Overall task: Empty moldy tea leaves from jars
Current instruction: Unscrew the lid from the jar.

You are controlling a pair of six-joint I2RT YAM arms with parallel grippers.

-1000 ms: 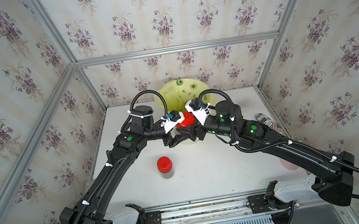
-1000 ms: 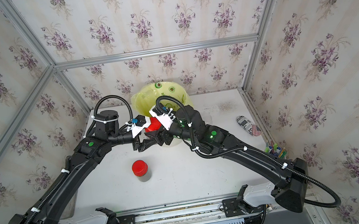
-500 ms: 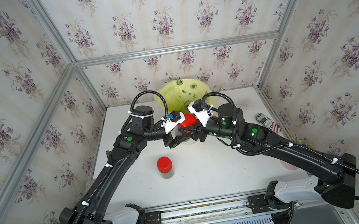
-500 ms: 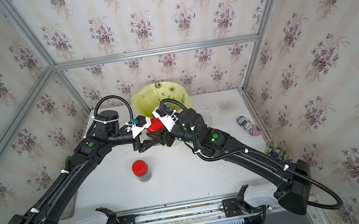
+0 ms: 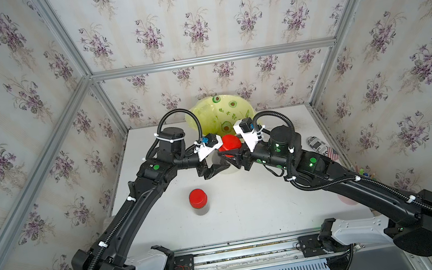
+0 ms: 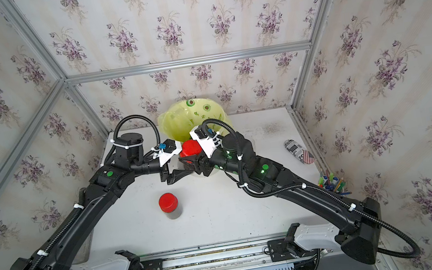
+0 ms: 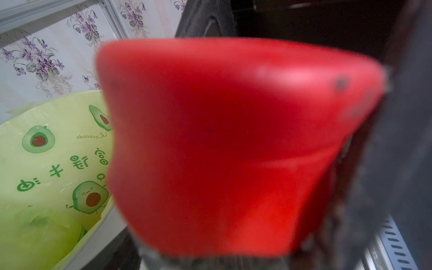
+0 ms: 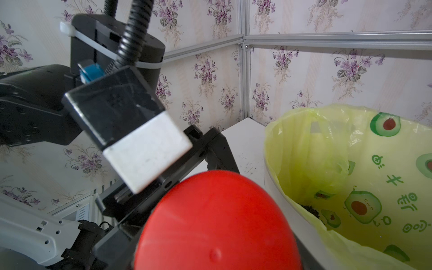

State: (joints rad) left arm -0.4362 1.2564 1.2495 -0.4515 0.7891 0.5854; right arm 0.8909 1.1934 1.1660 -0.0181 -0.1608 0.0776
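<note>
- Both arms meet just in front of the lined bin [image 5: 200, 115], over the far jar [image 5: 229, 145].
- Right gripper [image 5: 234, 158]: its jaws look clenched on that jar's red lid [image 8: 217, 222]. A dark finger crosses the lid's side in both top views.
- Left gripper [image 5: 214, 170] sits lower, at the jar body under the lid. Grasping or let go, I can't tell, because the left wrist view is nearly all blurred red lid.
- The near jar [image 5: 199, 202] stands upright and alone on the white table [image 5: 248, 208], lid on, well apart from both claws. Its wall looks pale grey.
- A few dark crumbs [image 8: 308, 210] lie inside the yellow-green avocado liner [image 8: 304, 145].
</note>
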